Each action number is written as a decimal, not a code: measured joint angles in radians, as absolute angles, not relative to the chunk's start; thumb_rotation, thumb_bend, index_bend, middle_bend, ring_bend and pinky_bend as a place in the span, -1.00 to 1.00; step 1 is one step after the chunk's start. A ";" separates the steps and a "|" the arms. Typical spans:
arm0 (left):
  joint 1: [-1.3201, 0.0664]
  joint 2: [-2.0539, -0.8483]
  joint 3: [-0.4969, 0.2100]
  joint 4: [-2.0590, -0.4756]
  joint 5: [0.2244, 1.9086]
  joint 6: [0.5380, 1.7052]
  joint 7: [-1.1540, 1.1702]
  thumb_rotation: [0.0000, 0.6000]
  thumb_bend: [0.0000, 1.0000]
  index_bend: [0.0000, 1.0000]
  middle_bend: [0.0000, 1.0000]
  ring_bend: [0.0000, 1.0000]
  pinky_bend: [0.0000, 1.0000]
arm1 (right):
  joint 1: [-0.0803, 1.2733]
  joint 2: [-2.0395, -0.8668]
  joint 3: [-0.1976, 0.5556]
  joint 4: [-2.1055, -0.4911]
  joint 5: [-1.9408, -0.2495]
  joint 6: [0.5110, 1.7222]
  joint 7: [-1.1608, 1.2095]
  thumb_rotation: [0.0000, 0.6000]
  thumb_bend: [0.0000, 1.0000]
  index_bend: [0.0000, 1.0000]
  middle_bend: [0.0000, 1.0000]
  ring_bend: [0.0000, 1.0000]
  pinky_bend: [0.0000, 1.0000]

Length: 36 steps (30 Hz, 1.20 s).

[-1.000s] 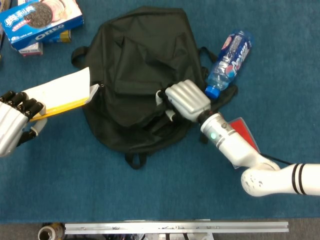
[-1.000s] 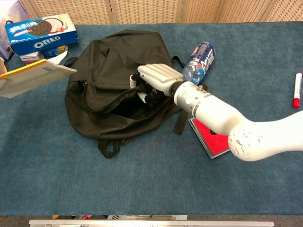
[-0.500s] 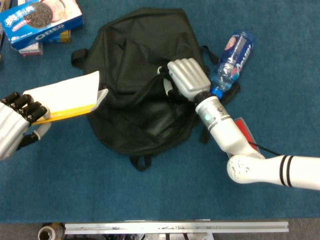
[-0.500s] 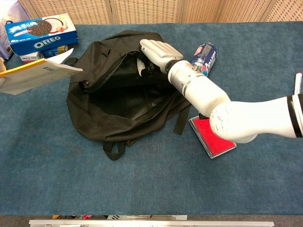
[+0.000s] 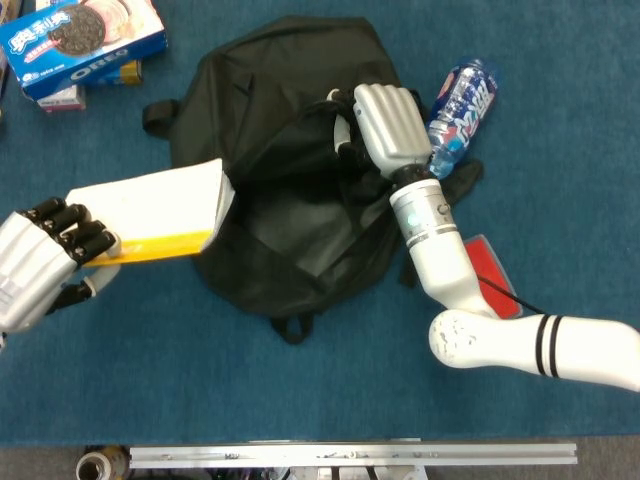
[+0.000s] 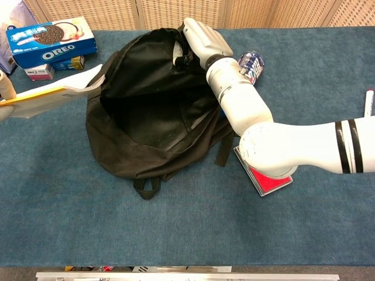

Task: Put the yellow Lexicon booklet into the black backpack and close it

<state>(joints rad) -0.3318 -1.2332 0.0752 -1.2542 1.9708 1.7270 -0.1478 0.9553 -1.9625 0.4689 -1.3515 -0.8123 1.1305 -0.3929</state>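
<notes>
The black backpack (image 5: 290, 200) (image 6: 152, 123) lies in the middle of the blue table with its mouth pulled wide open. My right hand (image 5: 390, 125) (image 6: 202, 38) grips the upper flap of the opening and holds it lifted. My left hand (image 5: 45, 262) holds the yellow Lexicon booklet (image 5: 155, 212) (image 6: 53, 93) by its left end. The booklet lies nearly flat, and its right end reaches the left rim of the backpack's opening. In the chest view only a sliver of the left hand shows at the left edge.
An Oreo box (image 5: 80, 40) (image 6: 53, 38) lies at the back left. A plastic bottle (image 5: 462, 105) (image 6: 251, 63) lies beside the right hand. A red booklet (image 5: 490, 268) (image 6: 266, 178) sits under the right forearm. A red marker (image 6: 368, 111) lies at the far right.
My right hand has lifted the backpack flap up and away, opening the mouth wide. My left hand has carried the booklet rightward until its end reaches the opening's rim.
</notes>
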 measured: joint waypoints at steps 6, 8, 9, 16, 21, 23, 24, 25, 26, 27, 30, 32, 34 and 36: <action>-0.342 -1.222 0.090 -1.269 2.004 1.727 -0.139 1.00 -0.29 0.56 0.35 0.05 0.15 | 0.966 -2.006 0.507 -1.319 -0.822 1.171 -0.372 1.00 0.73 0.48 0.33 0.30 0.75; -0.348 -1.223 0.089 -1.271 2.007 1.722 -0.139 1.00 -0.29 0.56 0.35 0.05 0.15 | 0.972 -2.022 0.524 -1.310 -0.821 1.178 -0.360 1.00 0.73 0.48 0.33 0.30 0.75; -0.352 -1.225 0.088 -1.272 2.008 1.720 -0.140 1.00 -0.29 0.56 0.35 0.05 0.15 | 0.973 -2.025 0.528 -1.309 -0.820 1.179 -0.356 1.00 0.73 0.48 0.33 0.30 0.75; -0.391 -1.252 0.075 -1.278 2.019 1.690 -0.143 1.00 -0.29 0.56 0.35 0.05 0.15 | 0.987 -2.047 0.570 -1.314 -0.802 1.170 -0.324 1.00 0.73 0.48 0.33 0.31 0.75; -0.426 -1.281 0.064 -1.274 2.020 1.655 -0.148 1.00 -0.29 0.56 0.35 0.05 0.15 | 0.997 -2.051 0.590 -1.329 -0.792 1.163 -0.317 1.00 0.73 0.48 0.33 0.31 0.75; -0.438 -1.297 0.060 -1.268 2.019 1.643 -0.152 1.00 -0.29 0.56 0.35 0.05 0.15 | 1.001 -2.051 0.602 -1.335 -0.784 1.162 -0.315 1.00 0.73 0.48 0.33 0.31 0.75; -0.443 -1.303 0.059 -1.265 2.019 1.638 -0.151 1.00 -0.29 0.56 0.35 0.05 0.15 | 1.003 -2.051 0.607 -1.336 -0.781 1.161 -0.314 1.00 0.73 0.48 0.33 0.31 0.75; -0.447 -1.311 0.057 -1.261 2.019 1.634 -0.150 1.00 -0.29 0.56 0.35 0.05 0.15 | 1.005 -2.052 0.610 -1.337 -0.778 1.161 -0.313 1.00 0.73 0.48 0.33 0.31 0.75; -0.453 -1.320 0.055 -1.257 2.019 1.629 -0.147 1.00 -0.29 0.56 0.35 0.05 0.15 | 1.008 -2.052 0.617 -1.339 -0.772 1.160 -0.312 1.00 0.73 0.48 0.33 0.31 0.75; -0.457 -1.327 0.053 -1.254 2.018 1.626 -0.145 1.00 -0.29 0.56 0.35 0.05 0.15 | 1.010 -2.052 0.622 -1.340 -0.767 1.159 -0.312 1.00 0.73 0.48 0.33 0.31 0.75; -0.470 -1.350 0.047 -1.249 2.014 1.615 -0.141 1.00 -0.29 0.56 0.35 0.05 0.15 | 1.015 -2.051 0.635 -1.349 -0.750 1.154 -0.309 1.00 0.73 0.48 0.33 0.31 0.75; -0.479 -1.364 0.042 -1.248 2.008 1.607 -0.136 1.00 -0.29 0.56 0.35 0.05 0.15 | 1.016 -2.047 0.642 -1.357 -0.735 1.150 -0.309 1.00 0.73 0.48 0.33 0.31 0.75; -0.485 -1.376 0.038 -1.247 2.003 1.600 -0.129 1.00 -0.29 0.56 0.35 0.05 0.15 | 1.019 -2.042 0.650 -1.364 -0.724 1.148 -0.310 1.00 0.73 0.48 0.33 0.31 0.75; -0.491 -1.390 0.034 -1.247 1.998 1.592 -0.119 1.00 -0.29 0.56 0.35 0.05 0.15 | 1.023 -2.040 0.658 -1.368 -0.718 1.147 -0.307 1.00 0.73 0.48 0.33 0.31 0.75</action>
<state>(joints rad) -0.4910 -1.3900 0.0341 -1.2472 1.9981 1.5923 -0.1190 1.0232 -2.0397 0.6582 -1.3677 -0.7178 1.1473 -0.3075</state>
